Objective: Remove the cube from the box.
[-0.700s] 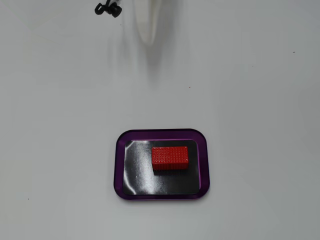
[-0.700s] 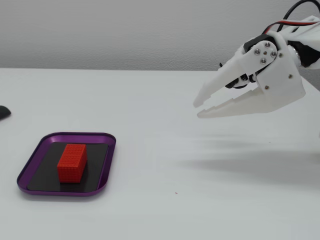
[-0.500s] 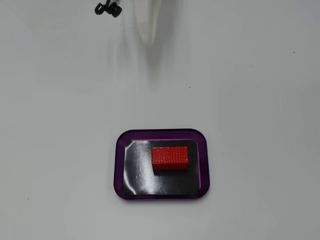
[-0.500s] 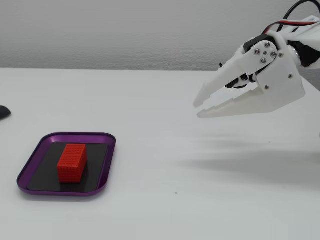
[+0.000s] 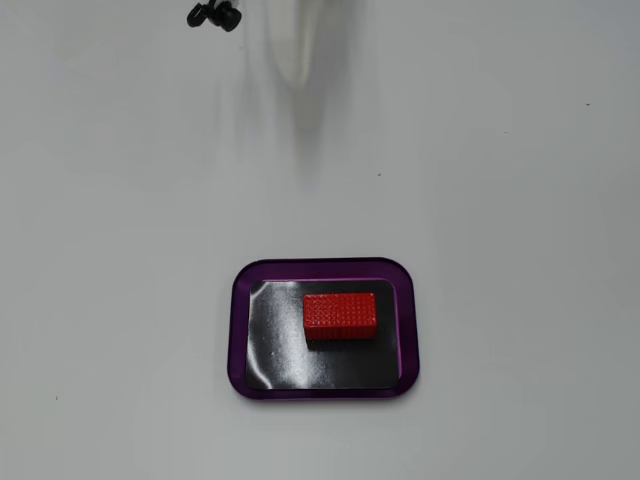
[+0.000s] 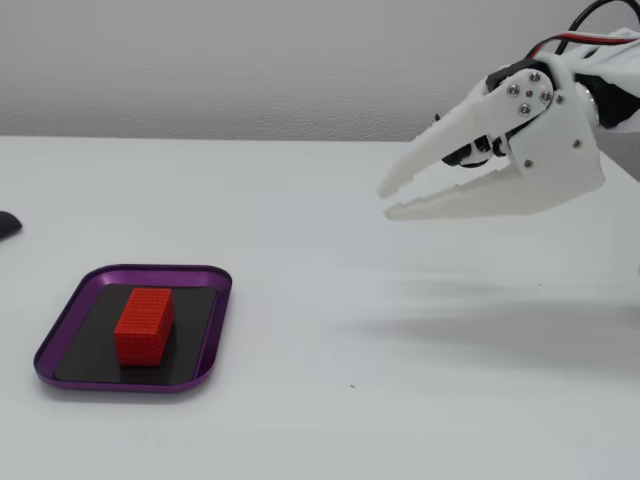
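Note:
The red cube [image 5: 340, 313] lies flat in the purple-rimmed box [image 5: 240, 330], on its black floor, toward the upper right part in a fixed view. In the other fixed view the cube [image 6: 145, 322] sits in the box [image 6: 205, 335] at the lower left. My white gripper [image 6: 386, 201] hovers high above the table, far to the right of the box, its tips pointing left and slightly down. The jaws stand a little apart with nothing between them. In the top-down fixed view only a blurred pale streak [image 5: 298, 50] shows near the top edge; I cannot tell what it is.
A small black object [image 5: 214, 15] lies at the top edge of the white table, and it shows at the left edge of the other fixed view [image 6: 6, 224]. A white wall stands behind the table.

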Motion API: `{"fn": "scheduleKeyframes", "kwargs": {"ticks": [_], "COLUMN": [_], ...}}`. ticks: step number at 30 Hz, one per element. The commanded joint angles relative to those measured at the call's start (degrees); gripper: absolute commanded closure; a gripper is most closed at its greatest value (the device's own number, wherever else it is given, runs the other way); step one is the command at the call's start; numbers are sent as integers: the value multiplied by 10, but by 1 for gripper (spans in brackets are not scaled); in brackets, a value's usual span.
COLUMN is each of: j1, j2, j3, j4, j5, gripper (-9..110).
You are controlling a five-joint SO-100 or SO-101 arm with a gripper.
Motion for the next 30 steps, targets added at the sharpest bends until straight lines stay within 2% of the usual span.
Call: {"fn": "scheduleKeyframes", "kwargs": {"ticks": [1, 6, 9, 16, 19, 23, 30], "j1": [4, 4, -3, -4, -4, -4, -40], "j2": [33, 13, -72, -441, -609, -816, -1110], "j3": [-10, -75, -132, -384, -523, -732, -1039], "j4": [-47, -41, -36, -25, 30, 102, 264], "j5": [4, 25, 29, 25, 21, -59, -73], "gripper": [102, 102, 102, 102, 101, 100, 93]}}
